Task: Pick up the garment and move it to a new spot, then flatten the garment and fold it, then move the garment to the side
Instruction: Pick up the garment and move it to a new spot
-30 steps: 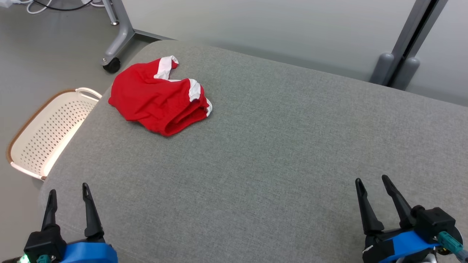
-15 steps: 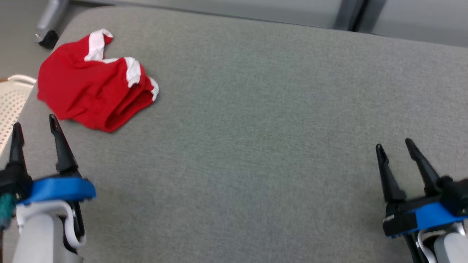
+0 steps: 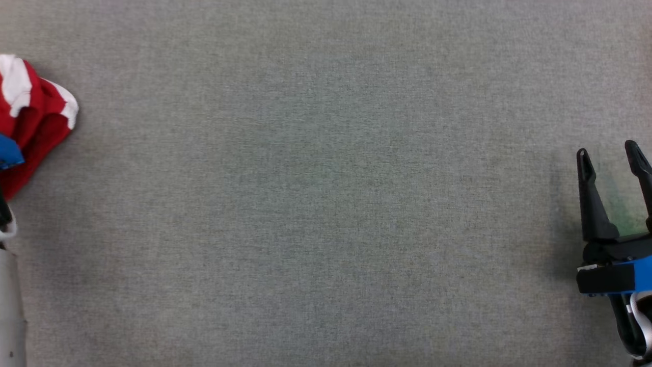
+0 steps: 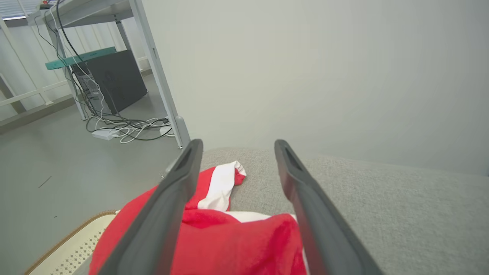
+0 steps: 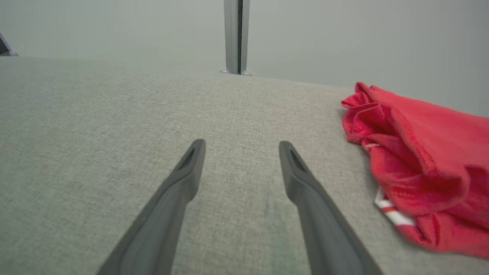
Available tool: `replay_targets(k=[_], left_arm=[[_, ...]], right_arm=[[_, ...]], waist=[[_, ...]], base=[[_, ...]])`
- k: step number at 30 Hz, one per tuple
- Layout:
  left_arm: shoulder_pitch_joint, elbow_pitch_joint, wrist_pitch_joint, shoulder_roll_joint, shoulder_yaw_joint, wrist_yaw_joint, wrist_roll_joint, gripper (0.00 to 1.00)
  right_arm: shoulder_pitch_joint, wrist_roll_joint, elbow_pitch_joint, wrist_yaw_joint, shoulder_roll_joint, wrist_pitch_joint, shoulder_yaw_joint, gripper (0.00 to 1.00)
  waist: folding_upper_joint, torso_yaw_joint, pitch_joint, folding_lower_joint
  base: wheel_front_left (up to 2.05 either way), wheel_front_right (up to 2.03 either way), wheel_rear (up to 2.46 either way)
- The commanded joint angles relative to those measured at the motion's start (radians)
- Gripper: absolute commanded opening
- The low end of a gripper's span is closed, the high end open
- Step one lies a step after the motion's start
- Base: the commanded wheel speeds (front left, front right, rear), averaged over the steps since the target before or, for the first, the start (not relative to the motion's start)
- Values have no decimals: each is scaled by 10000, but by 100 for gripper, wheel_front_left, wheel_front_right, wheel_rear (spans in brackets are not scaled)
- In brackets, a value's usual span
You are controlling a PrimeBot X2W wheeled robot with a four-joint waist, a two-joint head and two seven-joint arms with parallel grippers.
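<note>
The garment (image 4: 229, 244) is a crumpled red piece with white bands, lying on the grey cushioned surface (image 3: 326, 204); its edge shows at the far left of the head view (image 3: 35, 122). My left gripper (image 4: 237, 147) hangs open just above it, one finger over the red cloth and the other at its edge. The left arm's blue mount (image 3: 6, 153) overlaps the garment. My right gripper (image 3: 607, 150) stands open and empty at the right edge, low over bare surface (image 5: 241, 145). Red cloth (image 5: 424, 160) lies to the right in the right wrist view; whether it is the same garment I cannot tell.
A perforated cream basket (image 4: 65, 248) sits on the floor by the surface's left corner. Beyond it are a desk leg (image 4: 164, 88), a dark computer case (image 4: 110, 80) and loose cables. A grey post (image 5: 237, 38) rises behind the far edge.
The head camera has tilted down and swung right, shifting the whole picture. My left gripper has advanced from the front edge to over the garment. Both grippers stay open.
</note>
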Motion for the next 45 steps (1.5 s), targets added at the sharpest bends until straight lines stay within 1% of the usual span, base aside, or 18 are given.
replay_targets(k=[1, 5, 8, 12, 15, 19, 20, 21, 22, 23, 24, 25, 28, 32, 36, 39, 43, 45], left_arm=[[-236, 182, 108, 149, 36, -37, -28, 100], [-846, 1167, 857, 617, -25, -215, -88, 100], [-1192, 1986, 1755, 854, 1, -449, -330, 100], [-1507, 2961, 3415, 1095, -1, -1067, -856, 100], [-1657, 3477, 4587, 1174, -26, -1383, -1172, 100], [-1700, 3939, 6002, 1052, -69, -1625, -1650, 100], [-1677, 4050, 6370, 954, -99, -1676, -1754, 77], [-1628, 4143, 6674, 874, -162, -1695, -1792, 46], [-1554, 4184, 6866, 812, -212, -1725, -1834, 30], [-1503, 4219, 7004, 705, -227, -1744, -1911, 0], [-1450, 4245, 7125, 608, -269, -1779, -1969, 0], [-1409, 4220, 7146, 569, -302, -1824, -2034, 0], [-1442, 3918, 6628, 631, -463, -1891, -1935, 0], [-1742, 3477, 5702, 899, -656, -1910, -1636, 0], [-2141, 2994, 4557, 1128, -836, -1910, -1335, 0], [-2452, 2571, 3671, 1156, -1014, -1836, -1069, 0], [-2845, 2024, 2940, 1168, -1402, -1870, -692, 0], [-3125, 1649, 2711, 1080, -1655, -1876, -495, 0]], right_arm=[[-72, 13, -81, 2, -69, -17, -8, 100], [-78, 97, -121, 2, -85, -103, -75, 100], [-81, 103, -101, 2, -130, -153, -95, 100], [-96, 101, -75, 2, -165, -180, -131, 100], [-133, 64, -65, 2, -212, -190, -107, 100], [-149, 33, -69, 2, -252, -138, -27, 100], [-149, 27, -77, 2, -263, -118, -13, 100], [-159, 17, -87, 2, -270, -92, 2, 100], [-177, 9, -91, 2, -270, -82, 19, 100], [-203, 17, -97, 2, -273, -72, 43, 100], [-221, 23, -97, 2, -278, -52, 60, 100], [-224, 24, -92, 2, -281, -54, 74, 100], [-200, 9, -57, 2, -252, -66, 64, 100], [-172, 16, 102, 2, -127, -120, 57, 100], [-240, 59, 353, 2, 71, -222, 178, 100], [-313, 93, 594, 2, 264, -304, 336, 100], [-348, 106, 921, 2, 531, -435, 496, 100], [-337, 114, 1063, 2, 664, -490, 554, 100]], waist=[[-3, -52, 95, -3], [-3, -259, 363, -3], [-3, -320, 430, -3], [-3, -324, 415, -3], [-3, -277, 356, -3], [-3, -233, 249, -3], [-3, -226, 232, -3], [-3, -221, 222, -3], [-3, -224, 217, -3], [-3, -236, 209, -3], [-3, -250, 194, -3], [-3, -268, 174, -3], [-3, -317, 82, -3], [-3, -366, -148, -3], [-3, -444, -514, -3], [-3, -573, -847, -3], [-3, -839, -1338, -3], [-3, -1014, -1577, -3]], base=[[0, 0, 0], [0, 0, 0], [0, 0, 0], [0, 0, 0], [0, 0, 0], [0, 0, 0], [0, 0, 0], [0, 0, 0], [0, 0, 0], [0, 0, 0], [0, 0, 0], [0, 0, 0], [0, 0, 0], [0, 0, 0], [0, 0, 0], [0, 0, 0], [0, 0, 0], [0, 0, 0]])
